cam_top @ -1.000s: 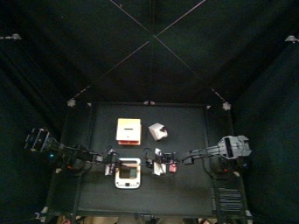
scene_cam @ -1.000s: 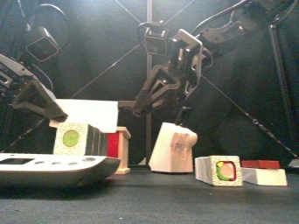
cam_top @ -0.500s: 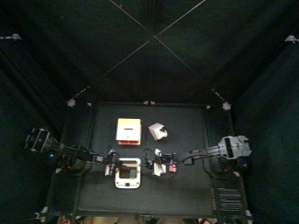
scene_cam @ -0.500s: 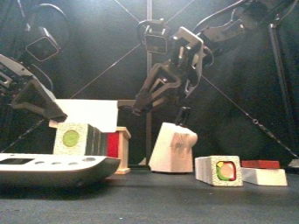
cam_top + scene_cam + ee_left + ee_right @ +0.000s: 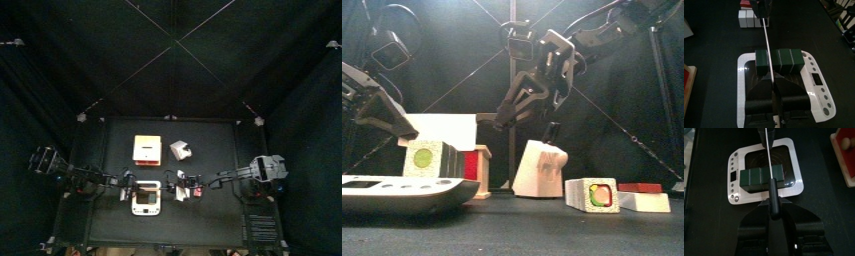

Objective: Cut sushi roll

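A dark green sushi roll point(image 5: 781, 62) lies on a white kitchen scale point(image 5: 814, 75). It also shows in the right wrist view point(image 5: 763, 178) and end-on in the front view point(image 5: 425, 158). My right gripper point(image 5: 771, 210) is shut on a knife's black handle point(image 5: 771, 195). The thin blade point(image 5: 766, 47) lies across the roll between two of its segments. My left gripper point(image 5: 775, 82) has its jaws close together, gripping the far end of the blade. In the top view the grippers are at opposite sides of the scale point(image 5: 146, 208).
A cut roll piece point(image 5: 593, 193) and a red and white block point(image 5: 643, 198) lie at the front right. A knife block point(image 5: 543, 168) and a white and red box point(image 5: 146, 150) stand behind the scale. Curtains enclose the table.
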